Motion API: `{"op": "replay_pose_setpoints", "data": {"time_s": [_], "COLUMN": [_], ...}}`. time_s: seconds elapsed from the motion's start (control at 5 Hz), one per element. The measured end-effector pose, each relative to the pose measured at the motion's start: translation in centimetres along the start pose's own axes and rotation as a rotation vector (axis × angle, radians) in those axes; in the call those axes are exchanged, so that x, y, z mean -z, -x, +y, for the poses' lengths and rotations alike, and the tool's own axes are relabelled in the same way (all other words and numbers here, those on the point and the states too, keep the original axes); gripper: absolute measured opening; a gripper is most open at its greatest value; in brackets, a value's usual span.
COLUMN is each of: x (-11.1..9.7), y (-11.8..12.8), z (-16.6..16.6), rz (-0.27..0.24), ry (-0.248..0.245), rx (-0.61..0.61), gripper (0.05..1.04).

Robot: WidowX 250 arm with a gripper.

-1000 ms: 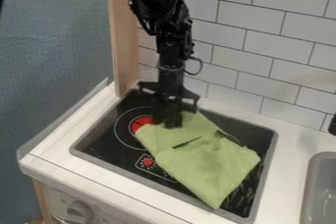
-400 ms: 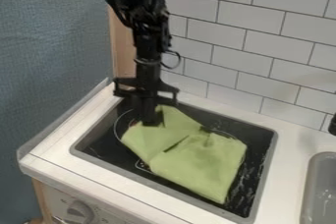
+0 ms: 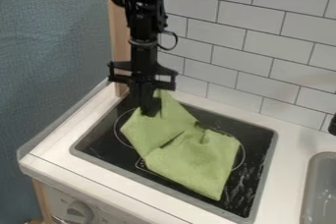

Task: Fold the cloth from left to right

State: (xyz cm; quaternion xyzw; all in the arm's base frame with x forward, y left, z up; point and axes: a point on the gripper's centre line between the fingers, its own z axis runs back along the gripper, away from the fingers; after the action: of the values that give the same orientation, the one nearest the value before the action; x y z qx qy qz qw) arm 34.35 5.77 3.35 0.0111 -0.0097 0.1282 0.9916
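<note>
Lying skewed on the stove (image 3: 98, 138), cloth (image 3: 193, 160), creased mid-body. Its far-left corner is up, pinched in the claw (image 3: 150, 110) over the stove's back left. Fold barely begun, I judge: corner held; carrying it toward stove's right, laying and releasing remain.

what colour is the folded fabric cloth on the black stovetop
Light green, best seen in the camera view.

Black cooktop (image 3: 98, 139) in a white counter (image 3: 295, 142), 1 green cloth (image 3: 197, 161) on it.
I see the cooktop's grey rim around the frame's lower middle; the cloth lies across its center, partly over 2 thin burner rings.
</note>
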Motion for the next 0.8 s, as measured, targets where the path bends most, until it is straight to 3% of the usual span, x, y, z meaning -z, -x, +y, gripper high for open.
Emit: {"op": "replay_pose_setpoints", "data": {"time_s": [0.2,0.8], "x": [-2.3,-3.5], "y": [0.2,2.3], "z": [-0.5,-9.1], "rz": [-0.041,-0.066], "ry": [0.008,0.036], "rx": [0.007,0.233], "gripper": [0.047,0.047]}}
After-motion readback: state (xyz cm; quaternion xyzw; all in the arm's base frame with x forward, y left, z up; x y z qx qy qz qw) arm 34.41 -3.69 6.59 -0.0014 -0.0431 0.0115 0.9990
